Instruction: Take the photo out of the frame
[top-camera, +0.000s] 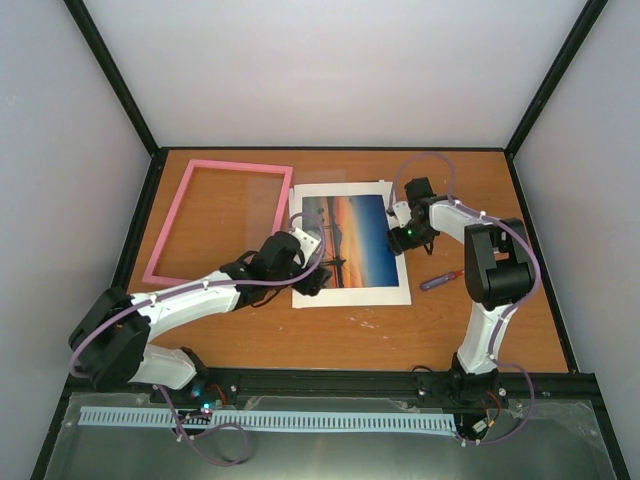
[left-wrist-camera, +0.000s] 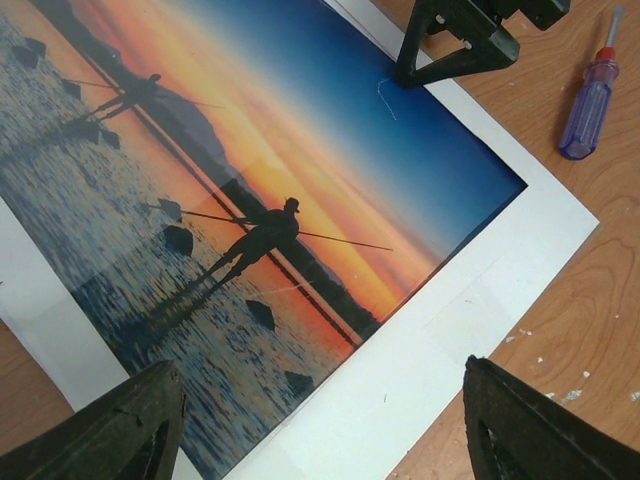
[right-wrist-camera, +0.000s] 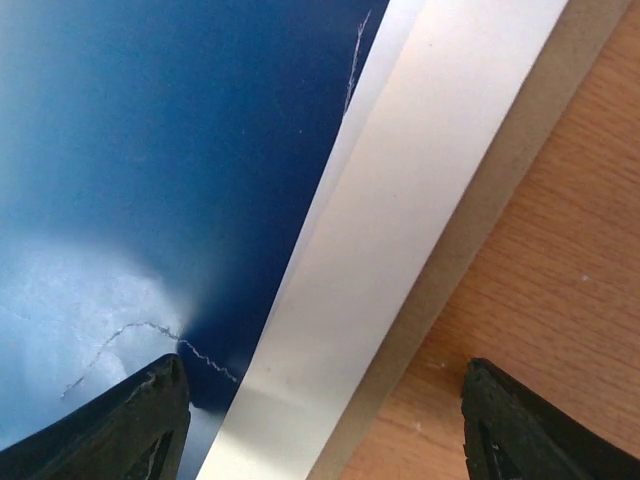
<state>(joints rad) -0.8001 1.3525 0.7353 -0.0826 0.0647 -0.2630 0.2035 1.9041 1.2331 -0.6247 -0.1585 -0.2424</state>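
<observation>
Top external view shows the frame lying flat at the left rear of the bench, a pink border around a clear pane with the bench wood showing through. The photo lies outside it, just to its right. It is flat and face up on a white sheet near the middle of the bench. The left fingers sit over the near left corner of that sheet. The right fingers sit at the photo's right edge, about halfway along it. A screwdriver with a purple handle lies on the wood to the right of the sheet, apart from it.

Left wrist view adds the print's detail — an orange band of sunset under deep blue sky, dark figures with long poles, dark rocks in rippled water. Its two fingers stand wide apart at the bottom corners, gripping nothing, with the photo's corner and the white margin below them. The dark tips of the right fingers show at the top edge, down on the blue part beside the margin.

Right wrist view is so close that only blue print, a few pale hairline scratches, the white margin, a thin tan strip and bare wood show. Its fingers are spread wide too, with nothing held. Whether the tips touch the paper I cannot tell.
</observation>
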